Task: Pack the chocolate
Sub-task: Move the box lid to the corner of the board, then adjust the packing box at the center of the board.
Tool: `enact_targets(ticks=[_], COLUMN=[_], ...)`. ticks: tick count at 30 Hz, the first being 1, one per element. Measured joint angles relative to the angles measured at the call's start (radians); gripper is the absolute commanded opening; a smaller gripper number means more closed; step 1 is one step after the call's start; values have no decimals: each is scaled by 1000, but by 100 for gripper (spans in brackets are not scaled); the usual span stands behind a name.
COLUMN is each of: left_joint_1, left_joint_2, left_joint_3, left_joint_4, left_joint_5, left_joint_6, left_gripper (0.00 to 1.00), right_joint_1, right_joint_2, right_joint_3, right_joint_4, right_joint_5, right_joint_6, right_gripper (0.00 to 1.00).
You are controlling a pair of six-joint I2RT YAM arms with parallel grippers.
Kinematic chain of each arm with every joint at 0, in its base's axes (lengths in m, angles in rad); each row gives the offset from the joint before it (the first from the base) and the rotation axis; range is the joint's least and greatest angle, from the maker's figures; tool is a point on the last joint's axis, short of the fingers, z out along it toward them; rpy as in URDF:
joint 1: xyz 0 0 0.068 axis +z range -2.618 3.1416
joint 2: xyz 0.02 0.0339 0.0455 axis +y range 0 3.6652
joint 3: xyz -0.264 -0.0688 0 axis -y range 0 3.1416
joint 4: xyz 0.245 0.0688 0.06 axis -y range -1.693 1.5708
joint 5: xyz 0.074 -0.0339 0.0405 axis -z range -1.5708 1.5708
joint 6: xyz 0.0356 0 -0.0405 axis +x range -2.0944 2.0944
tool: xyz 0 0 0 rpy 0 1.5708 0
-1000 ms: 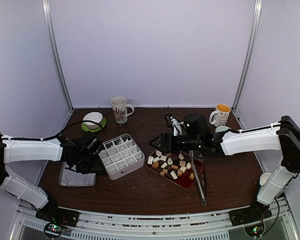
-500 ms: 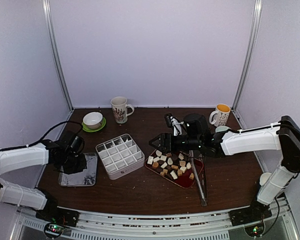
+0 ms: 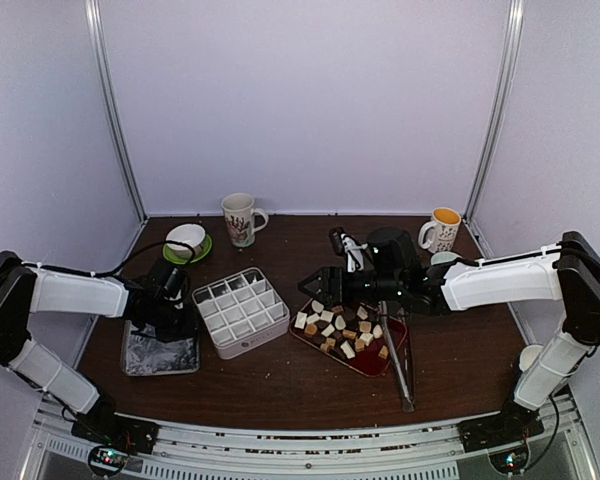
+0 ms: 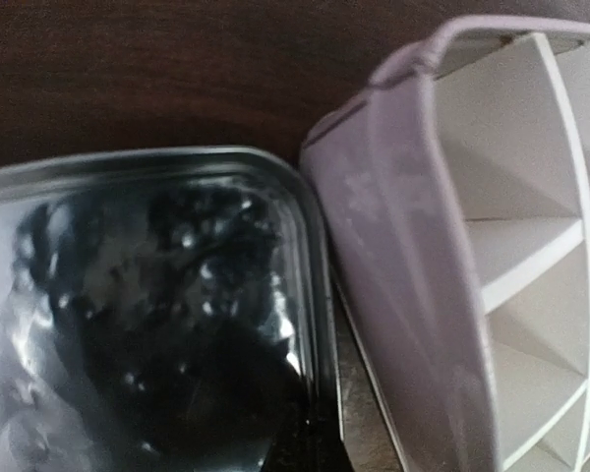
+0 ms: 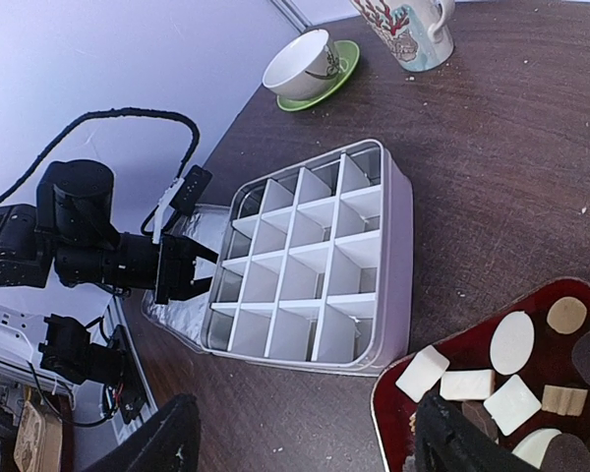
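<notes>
Steel tongs (image 3: 402,370) lie across the right end of the red tray (image 3: 376,366) of chocolate (image 3: 340,324).

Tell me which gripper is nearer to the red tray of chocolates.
Right. The right gripper hovers at the far left corner of the red tray; the left gripper is left of the divided box, at the edge of the silver tray.

No legible text, label or number appears on anything.
</notes>
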Motion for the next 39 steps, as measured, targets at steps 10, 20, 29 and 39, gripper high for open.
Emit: enact_targets(ticks=[10,20,29,39], left_joint_1=[-98,-99,57,229], left_joint_2=[31,-85,-219,-79], left_joint_3=[18,42,64,213], left_joint_4=[37,-116,-169,-125], left_joint_5=[24,-68,-96,-15], left_joint_6=[-42,-37,64,206], left_gripper=[0,0,10,14], right_joint_1=[0,-2,-6,-6], right_joint_2=[0,0,0,-82], right_joint_3=[0,0,0,-58], right_joint_4=[-1,-9,-50,-146], right_joint_5=[11,16,23,62], right_joint_6=[0,-1,-15,-56], right_gripper=[75,75,75,75])
